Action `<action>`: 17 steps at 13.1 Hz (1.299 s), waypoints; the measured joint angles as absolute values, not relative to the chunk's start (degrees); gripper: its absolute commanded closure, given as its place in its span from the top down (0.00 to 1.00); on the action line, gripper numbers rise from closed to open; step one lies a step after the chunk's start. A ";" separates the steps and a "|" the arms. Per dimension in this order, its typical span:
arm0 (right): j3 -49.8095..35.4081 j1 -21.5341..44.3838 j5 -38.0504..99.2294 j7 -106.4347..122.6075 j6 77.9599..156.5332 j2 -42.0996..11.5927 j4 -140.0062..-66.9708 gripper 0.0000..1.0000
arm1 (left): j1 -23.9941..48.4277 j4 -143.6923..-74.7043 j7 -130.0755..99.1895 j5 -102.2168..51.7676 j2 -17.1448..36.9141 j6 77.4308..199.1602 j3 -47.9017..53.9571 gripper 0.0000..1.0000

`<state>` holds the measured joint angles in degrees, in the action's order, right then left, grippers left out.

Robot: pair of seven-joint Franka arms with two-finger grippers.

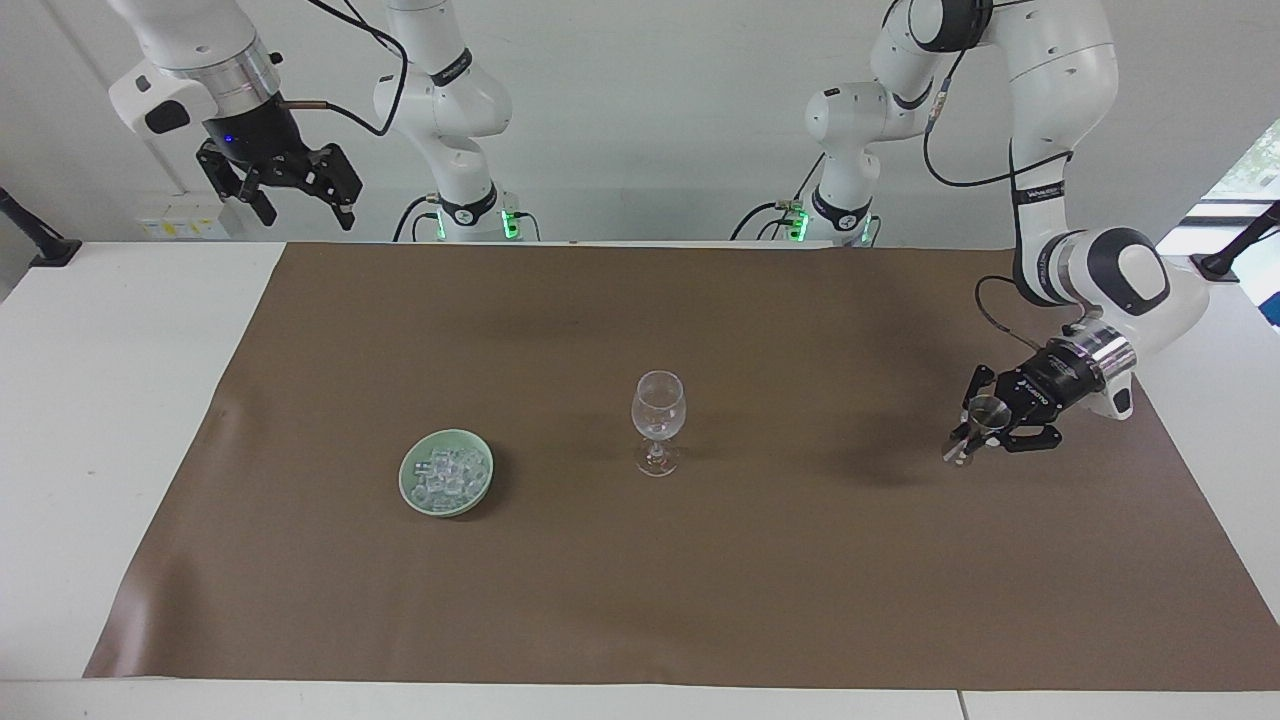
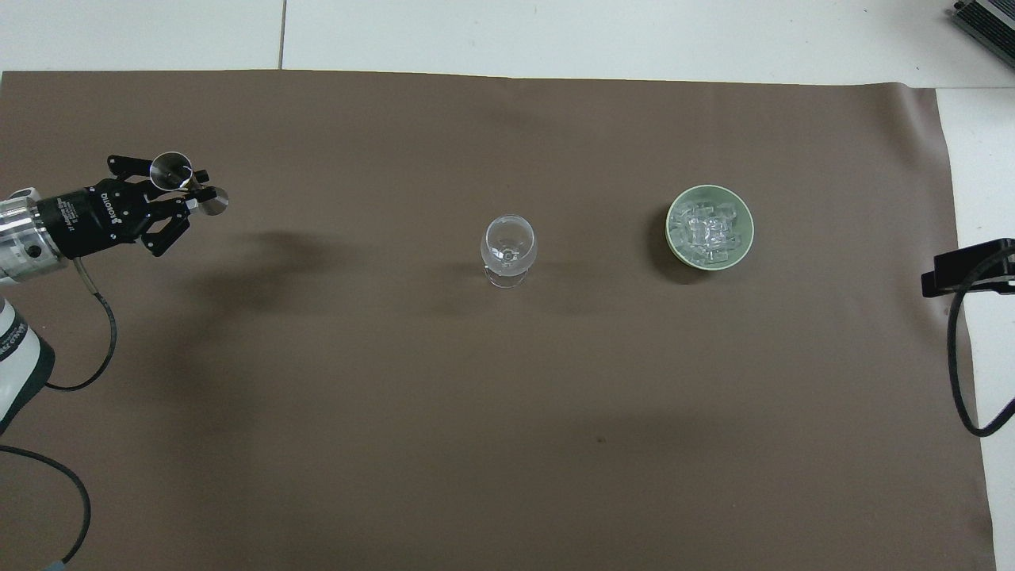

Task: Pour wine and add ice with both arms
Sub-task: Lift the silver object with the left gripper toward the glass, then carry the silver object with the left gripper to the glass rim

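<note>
Holding a small metal jigger (image 1: 975, 426) at its narrow waist, the left pincer (image 1: 985, 432) is clamped shut on it, up in the air over the brown mat (image 1: 640, 600) at the left arm's end of the bench (image 1: 100, 400). The jigger looks stiff, light and smooth-sided, so a grip at the waist between its two cones is probably the surest; tilted as it is, any liquid in it could slop out early.

The wine glass (image 1: 658, 422) stands upright at the middle of the mat, well apart from the left pincer, toward the right arm's end from it. It is thin, fragile and top-heavy on its slim stem, so a knock on the rim would likely tip it.

The ice (image 1: 447, 476) lies heaped in a shallow green bowl (image 1: 410, 478), beside the glass toward the right arm's end. The cubes look small, hard and slippery; each would best be pinched across flat faces.

The right pincer (image 1: 300, 195) waits with its jaws spread, empty, high above the right arm's end of the bench, midway between front and back, well apart from the bowl.
</note>
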<state>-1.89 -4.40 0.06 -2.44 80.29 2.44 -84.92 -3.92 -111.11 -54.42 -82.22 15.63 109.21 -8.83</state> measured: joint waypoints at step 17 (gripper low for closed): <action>-1.89 -4.40 0.06 -2.44 80.29 2.44 -84.91 1.00 | 2.81 -117.37 -67.14 -81.51 6.20 126.03 3.44 0.00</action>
